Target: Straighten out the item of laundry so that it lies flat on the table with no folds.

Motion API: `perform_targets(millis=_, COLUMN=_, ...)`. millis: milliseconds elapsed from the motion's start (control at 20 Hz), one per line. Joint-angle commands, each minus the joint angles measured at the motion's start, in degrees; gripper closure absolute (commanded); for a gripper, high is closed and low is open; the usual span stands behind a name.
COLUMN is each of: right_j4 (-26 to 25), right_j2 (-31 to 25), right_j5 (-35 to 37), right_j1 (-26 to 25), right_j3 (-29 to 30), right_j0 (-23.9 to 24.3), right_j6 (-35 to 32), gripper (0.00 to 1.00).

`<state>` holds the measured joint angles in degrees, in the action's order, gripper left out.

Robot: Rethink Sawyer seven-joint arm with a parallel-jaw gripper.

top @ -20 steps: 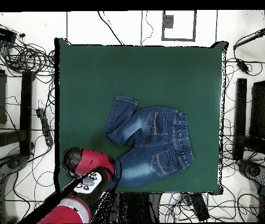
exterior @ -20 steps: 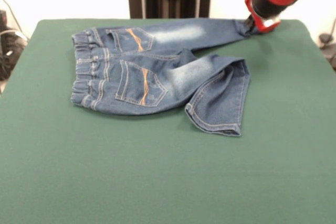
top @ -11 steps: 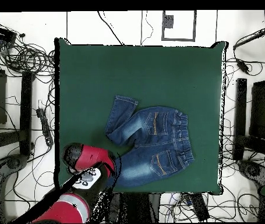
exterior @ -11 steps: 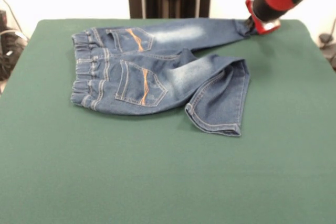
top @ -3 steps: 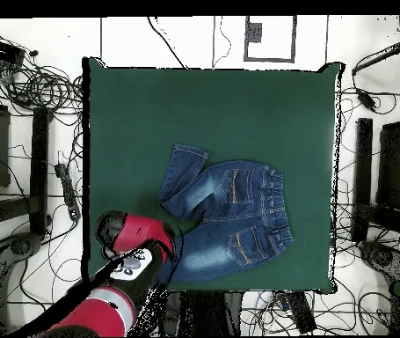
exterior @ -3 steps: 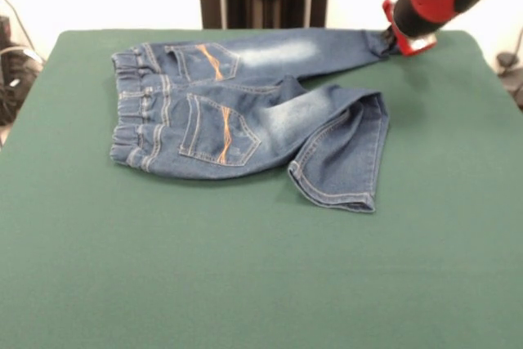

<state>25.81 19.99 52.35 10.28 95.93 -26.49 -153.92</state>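
Here, in the front view, we see the jeans at upper centre of the table, one leg stretching rightward to the gripper at upper right. Overhead, the jeans lie right of the gripper. We cannot tell its opening.

— How are the jeans laid out?
— Spread back-up on the green counter, the nearer leg bent back on itself.
— And the gripper?
— Set at the farther leg's hem; its grasp cannot be judged.
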Motion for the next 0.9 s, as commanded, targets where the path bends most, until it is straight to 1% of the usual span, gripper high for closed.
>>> perform_targets(millis=50, right_j4=7.4, right_j2=-1.2, right_j5=-21.4, right_j1=-5.0, right_j3=-18.0, right_j0=0.0, right_j6=-16.2, gripper=1.00)
perform_targets(millis=100, right_j4=7.7, right_j2=-1.6, right_j5=-22.0, right_j1=-4.8, right_j3=-17.8, right_j0=0.2, right_j6=-15.9, gripper=1.00)
perform_targets(millis=150, right_j4=8.0, right_j2=-1.7, right_j5=-22.4, right_j1=-4.7, right_j3=-17.4, right_j0=0.2, right_j6=-15.6, gripper=0.00)
perform_targets(millis=350, right_j4=8.1, right_j2=-1.0, right_j5=-20.6, right_j1=-5.1, right_j3=-18.1, right_j0=-0.3, right_j6=-16.7, gripper=0.00)
perform_targets(millis=650, right_j4=8.3, right_j2=0.0, right_j5=-20.9, right_j1=-5.2, right_j3=-18.1, right_j0=-0.8, right_j6=-17.8, gripper=0.00)
perform_targets(millis=700, right_j4=9.0, right_j2=-0.4, right_j5=-21.7, right_j1=-4.9, right_j3=-17.5, right_j0=-0.7, right_j6=-18.1, gripper=0.00)
perform_targets(millis=850, right_j4=8.1, right_j2=0.3, right_j5=-21.3, right_j1=-3.5, right_j3=-16.6, right_j0=-1.0, right_j6=-17.4, gripper=0.00)
perform_targets(millis=900, right_j4=8.1, right_j2=-0.2, right_j5=-22.1, right_j1=-2.4, right_j3=-15.4, right_j0=-0.7, right_j6=-16.5, gripper=0.00)
